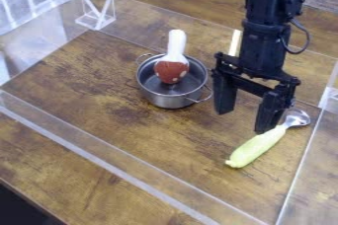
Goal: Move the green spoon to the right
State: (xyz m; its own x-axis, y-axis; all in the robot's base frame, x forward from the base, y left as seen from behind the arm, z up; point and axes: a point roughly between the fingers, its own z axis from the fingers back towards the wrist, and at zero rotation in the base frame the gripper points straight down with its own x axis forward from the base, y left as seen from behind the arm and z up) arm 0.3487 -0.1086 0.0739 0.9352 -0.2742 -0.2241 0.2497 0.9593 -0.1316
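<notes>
Camera view, the only one: gripper [254, 111] is seen spread wide, pointed steeply down, both fingers low over the counter [93, 81]. Nothing is pinched between them.

Green spoon [267, 140] is seen lying flat on the counter just beside and below-right of the gripper, handle angled toward the lower left, silver bowl at the upper right, close to the right-hand finger. Contact between finger and spoon cannot be confirmed; a small gap seems likely.

Pot [172, 81] is found to the left of the gripper, near but apart, with a white-handled utensil [173, 53] with a red end standing in it. Not part of the job.

Progress, judged: approach appears done or nearly so. Spoon is not grasped, not lifted, not shifted. Left to do: gripper to be centred over the handle, closed on it, spoon carried to the right and released. Little room is seen on that side before the clear wall.
</notes>
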